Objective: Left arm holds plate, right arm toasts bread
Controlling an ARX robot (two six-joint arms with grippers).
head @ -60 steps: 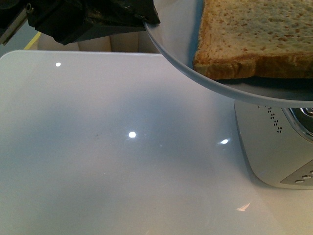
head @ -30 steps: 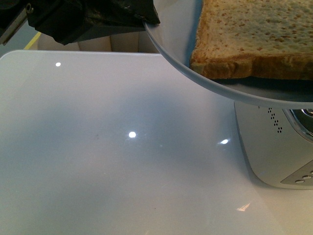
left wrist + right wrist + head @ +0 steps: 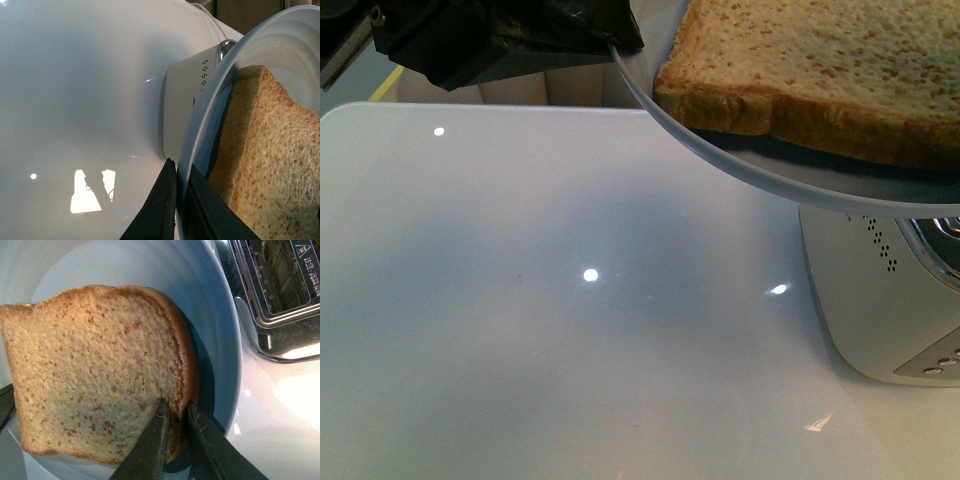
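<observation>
Compared with half a second ago, the bread [image 3: 820, 70] sits further toward the left of the front view. Its near corner now reaches almost to the plate's left rim, and the near edge rides higher, with a darker shadow under it. The plate [image 3: 740, 165], the toaster [image 3: 880, 300] and the table [image 3: 520, 300] are where they were.

The bread is a roughly square slice, light brown with a speckled crumb and a darker crust. It is on the plate at the upper right of the front view, partly lifted off the plate's floor on one side. The plate is pale bluish-white and smooth with a low rim. It is held in the air above the table, with its right part over the toaster.

The left gripper [image 3: 181, 200] has its two dark fingers pressed together on the plate's rim, one on each side. The right gripper [image 3: 175, 432], at the bottom of the right wrist view, pinches the crust edge of the bread between its fingers.

There is one slice of bread, one plate, one toaster and two grippers.
</observation>
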